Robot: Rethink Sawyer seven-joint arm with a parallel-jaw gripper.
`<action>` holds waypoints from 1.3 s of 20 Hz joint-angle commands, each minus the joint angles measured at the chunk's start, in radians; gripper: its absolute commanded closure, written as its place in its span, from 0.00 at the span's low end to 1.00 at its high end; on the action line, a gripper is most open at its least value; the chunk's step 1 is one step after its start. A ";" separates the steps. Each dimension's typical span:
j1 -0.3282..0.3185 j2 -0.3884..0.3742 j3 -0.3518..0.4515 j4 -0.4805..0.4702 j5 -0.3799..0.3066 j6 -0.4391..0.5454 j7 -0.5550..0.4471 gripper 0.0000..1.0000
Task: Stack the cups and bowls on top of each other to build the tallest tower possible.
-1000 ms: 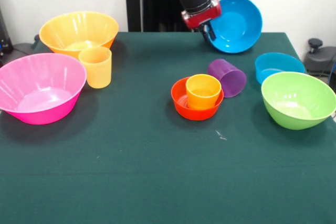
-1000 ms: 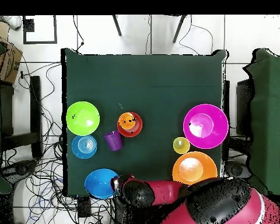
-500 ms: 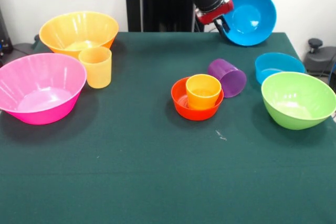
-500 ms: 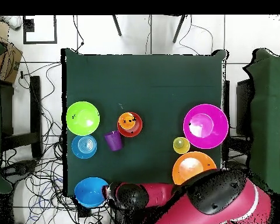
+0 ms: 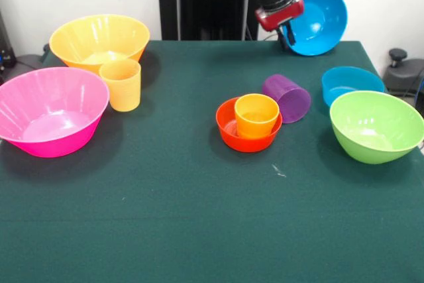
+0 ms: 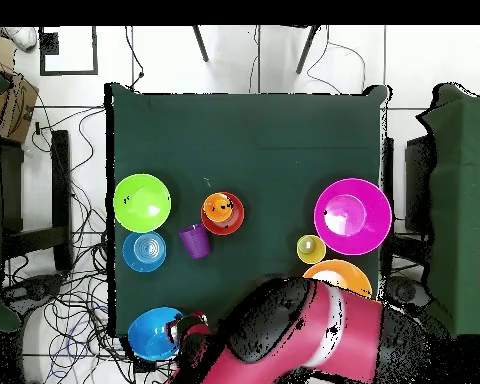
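Observation:
My gripper [image 5: 286,32] is shut on the rim of the medium blue bowl [image 5: 319,20] and holds it tilted in the air above the table's far right edge; the gripper [image 6: 190,329] and bowl [image 6: 154,334] also show in the overhead view. The tower, a small red-orange bowl [image 5: 232,130] with the orange cup [image 5: 256,116] in it, stands mid-table. The purple cup [image 5: 288,98] lies on its side beside the tower. The yellow-orange cup [image 5: 121,84] stands upright at the left. The wide purple bowl is out of view.
The big yellow bowl [image 5: 99,40] and big pink bowl [image 5: 50,111] stand at the left. The small blue bowl [image 5: 351,83] and lime green bowl [image 5: 376,126] stand at the right. In the overhead view my arm [image 6: 294,345] covers part of the yellow bowl [image 6: 329,272].
My gripper has carried the medium blue bowl to the right in the front view, off past the table's far edge. Everything on the table stays still.

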 commanded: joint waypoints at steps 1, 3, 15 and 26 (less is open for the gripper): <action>0.283 0.065 -0.267 -0.096 0.205 -0.927 -0.073 1.00; 0.316 0.105 -0.289 -0.109 0.246 -1.035 -0.051 1.00; 0.459 0.179 -0.376 -0.125 0.438 -1.269 0.057 0.00; 0.473 0.146 -0.396 -0.157 0.369 -1.101 0.114 0.00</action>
